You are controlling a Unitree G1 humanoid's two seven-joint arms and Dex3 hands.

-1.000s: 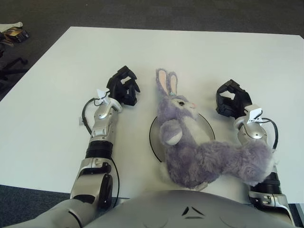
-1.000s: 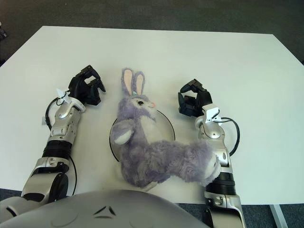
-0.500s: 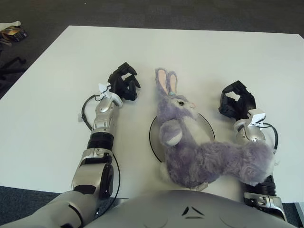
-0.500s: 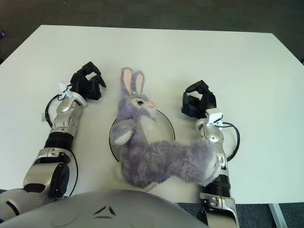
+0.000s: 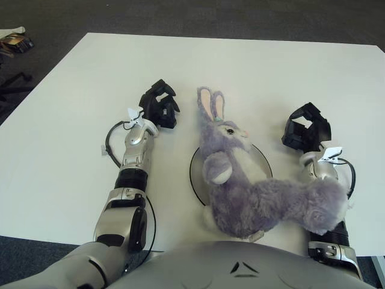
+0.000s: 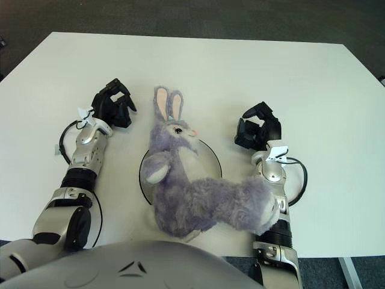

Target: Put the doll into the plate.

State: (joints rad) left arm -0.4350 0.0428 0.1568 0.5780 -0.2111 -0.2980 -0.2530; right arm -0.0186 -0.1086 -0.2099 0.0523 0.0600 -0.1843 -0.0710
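Filling most of both views, a white table (image 5: 72,144) carries everything else. A purple plush rabbit, the doll (image 5: 246,186), lies over a round dark-rimmed plate (image 5: 194,171); head and chest cover the plate, so the placing looks done or nearly so. Its long axis bends: ears point away from the robot, the body runs back toward it, then the legs sweep out to the robot's right, off the plate and across the right forearm. The right hand (image 5: 307,129) shows right of the doll, apart from it, fingers curled on nothing. The left hand (image 5: 159,107) shows left of the doll's ears, fingers likewise curled and empty.
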